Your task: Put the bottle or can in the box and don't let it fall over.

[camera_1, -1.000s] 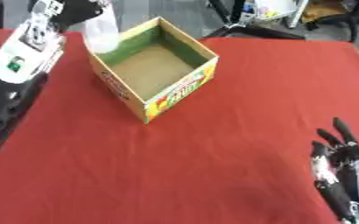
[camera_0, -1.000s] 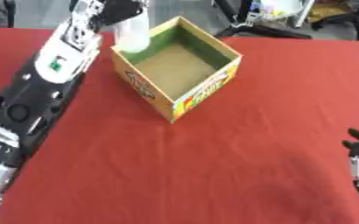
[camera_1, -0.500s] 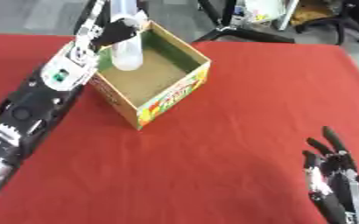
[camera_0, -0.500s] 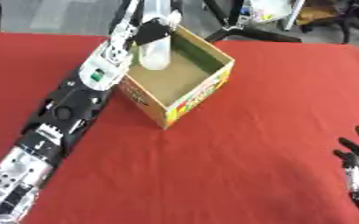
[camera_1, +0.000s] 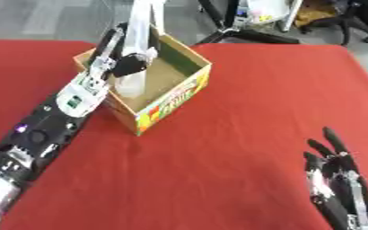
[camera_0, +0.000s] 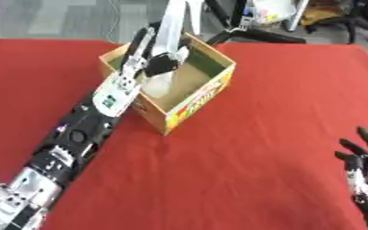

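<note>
the bottle (camera_0: 160, 83) now sits down inside the box (camera_0: 189, 99), in its near-left part, where a second ago it hangs outside the box by the far-left wall and half a second ago it is held above the opening. the left hand (camera_0: 162, 63) reaches over the left wall with its fingers (camera_1: 129, 66) opening round the pale, translucent bottle near its top, so it is letting go. whether the base already rests on the brown floor of the box cannot be told, since the wall and the arm hide the lower part. the bottle looks roughly upright, leaning little if at all.

for the task this means the carrying is nearly done. what seems left is to let the base settle flat, finish opening the fingers and draw the hand up without tipping the bottle. the risk i judge is a snag on the way out, because the hand is close to the box wall.

against the earlier pictures the whole scene also lies differently, which is the head tilting rather than the box sliding on the red worktop (camera_0: 265, 134). the right hand (camera_1: 338, 183) rests idle near the lower right corner, fingers straight and spread, holding nothing, much as before.
</note>
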